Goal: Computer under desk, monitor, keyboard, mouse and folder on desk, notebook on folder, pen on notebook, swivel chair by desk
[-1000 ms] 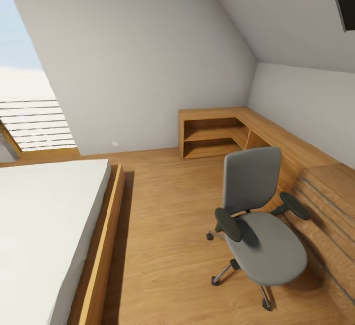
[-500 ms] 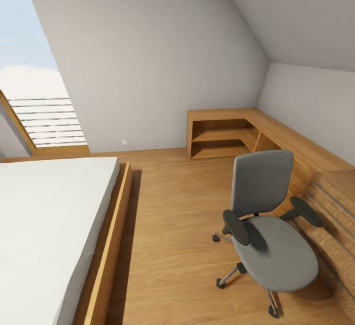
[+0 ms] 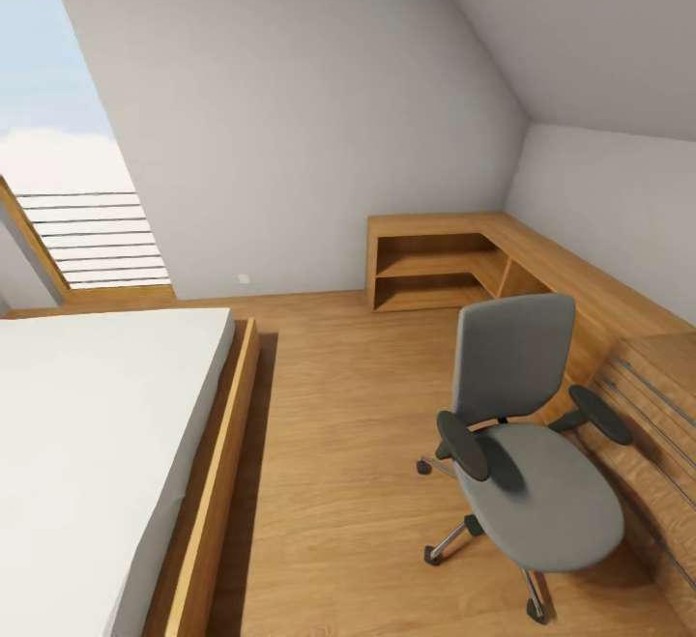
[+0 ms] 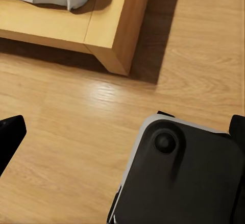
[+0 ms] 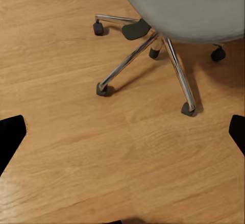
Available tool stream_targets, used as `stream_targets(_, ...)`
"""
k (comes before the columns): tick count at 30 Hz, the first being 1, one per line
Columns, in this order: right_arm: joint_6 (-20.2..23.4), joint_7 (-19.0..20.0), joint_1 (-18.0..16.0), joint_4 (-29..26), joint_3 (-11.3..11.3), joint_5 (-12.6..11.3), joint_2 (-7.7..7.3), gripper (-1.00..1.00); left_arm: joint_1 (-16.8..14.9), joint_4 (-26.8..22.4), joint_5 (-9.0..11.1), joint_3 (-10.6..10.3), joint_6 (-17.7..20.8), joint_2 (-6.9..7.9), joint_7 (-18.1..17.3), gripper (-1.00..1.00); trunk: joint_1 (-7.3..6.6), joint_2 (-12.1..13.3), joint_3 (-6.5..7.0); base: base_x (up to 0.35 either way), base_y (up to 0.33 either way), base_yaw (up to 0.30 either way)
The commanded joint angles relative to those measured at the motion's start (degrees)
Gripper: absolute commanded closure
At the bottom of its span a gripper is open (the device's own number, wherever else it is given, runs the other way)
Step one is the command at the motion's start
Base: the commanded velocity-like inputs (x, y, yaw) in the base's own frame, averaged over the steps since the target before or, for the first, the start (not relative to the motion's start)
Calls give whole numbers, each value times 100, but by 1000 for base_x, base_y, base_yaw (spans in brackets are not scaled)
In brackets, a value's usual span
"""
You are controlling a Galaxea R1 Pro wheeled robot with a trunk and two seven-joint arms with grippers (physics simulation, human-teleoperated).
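1. Swivel chair (image 3: 527, 482) is parked on the wood floor (image 3: 338, 424) at the right side of the bedroom. Its back is turned toward the light wood cabinets (image 3: 648, 395) and it sits just beside them. The low bed (image 3: 97, 444) is well apart on the other side.
2. Seat looks bare from the head view, with no blue folder seen on it, so the step in hand is probably getting the chair over to the counter.
3. Left hand (image 4: 122, 137) is spread wide with nothing held. Only the dark fingertips (image 4: 10, 142) are caught at the edges, over floor near the bed's corner.
4. Right hand (image 5: 122, 132) is likewise wide open and empty, hanging above the floor close to the chair's chrome spokes and casters (image 5: 153, 45).
5. Black-topped counter has to be located first, so a push direction shouldn't be picked blind.
6. Backrest or an armrest should be gripped rather than the seat pad. A high, firm hold probably steers better.
7. Pushing should be slow and straight. Casters swivel, so the chair could easily spin off line or get knocked into the cabinets.
8. Spokes should be kept clear of the robot's own base while rolling.
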Motion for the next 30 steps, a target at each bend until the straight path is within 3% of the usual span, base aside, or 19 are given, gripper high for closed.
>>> stream_targets(1, -7, -34, -7, -53, 48, -3, -8, -100, -9, -22, 4, -45, -21, -16, 56, -100, 3, -11, -11, 0, 0, 0)
stream_targets(13, 13, -38, -17, -184, 17, 80, -158, -100, -9, 299, 28, -30, 32, -111, 62, -100, 3, -11, -11, 0, 0, 0)
stream_targets(24, -28, -26, -17, 127, 35, 103, -94, -100, -9, 368, 14, -54, 8, -119, 55, -100, 3, -11, -11, 8, 0, 0)
stream_targets(30, -7, -27, -17, 193, 35, 116, -82, -100, -9, 388, 26, -45, 42, -105, 60, -100, 3, -11, -11, 210, 0, 0)
